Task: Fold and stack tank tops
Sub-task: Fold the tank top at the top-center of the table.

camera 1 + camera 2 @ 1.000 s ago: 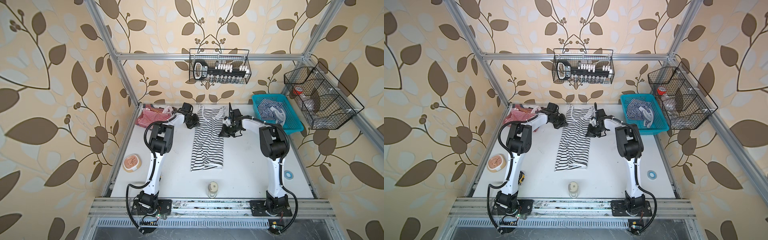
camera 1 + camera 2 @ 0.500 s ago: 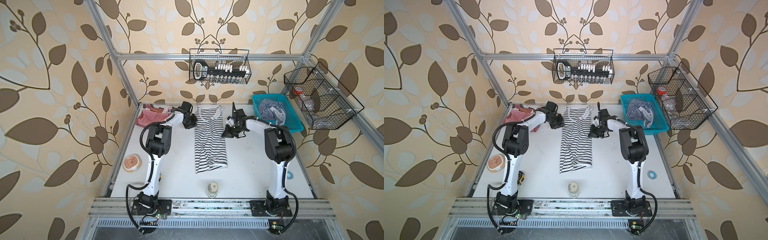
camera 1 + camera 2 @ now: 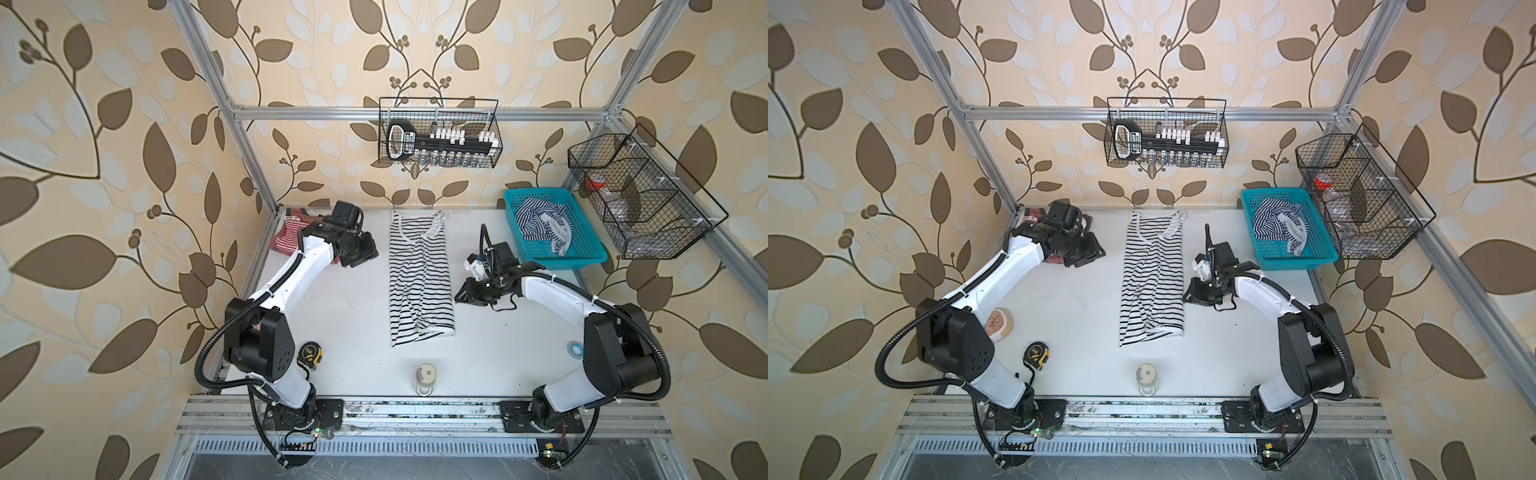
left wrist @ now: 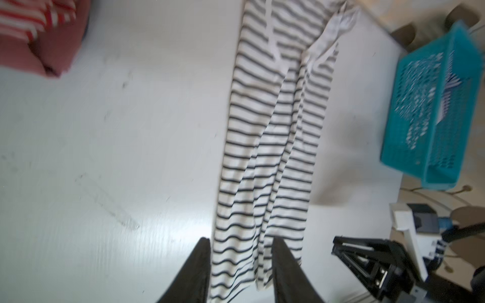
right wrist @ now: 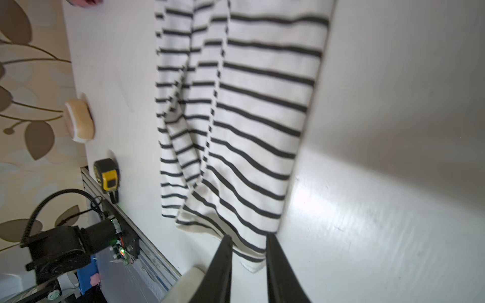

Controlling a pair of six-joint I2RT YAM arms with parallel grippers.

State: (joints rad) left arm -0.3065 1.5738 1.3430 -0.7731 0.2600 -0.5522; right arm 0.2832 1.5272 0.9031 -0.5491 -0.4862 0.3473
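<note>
Lying spread out lengthwise on the table (image 3: 332,324), the black-striped tank top (image 3: 419,282) is flanked by left gripper (image 4: 240,240) and right gripper (image 5: 248,236), fingers parted, grasping nothing (red-and-white top (image 3: 291,232) far-left; navy-striped top (image 3: 540,220) in blue basket (image 3: 582,254)).

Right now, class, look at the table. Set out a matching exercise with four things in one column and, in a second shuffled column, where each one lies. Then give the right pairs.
Things
1. black-striped tank top
2. navy-striped tank top
3. red-and-white tank top
4. tape measure

Places
A. inside the blue basket
B. near the front edge of the table
C. in a far corner, straight on the table
D. stretched lengthwise down the table's middle

Pairs: 1-D, 2-A, 3-C, 4-B
</note>
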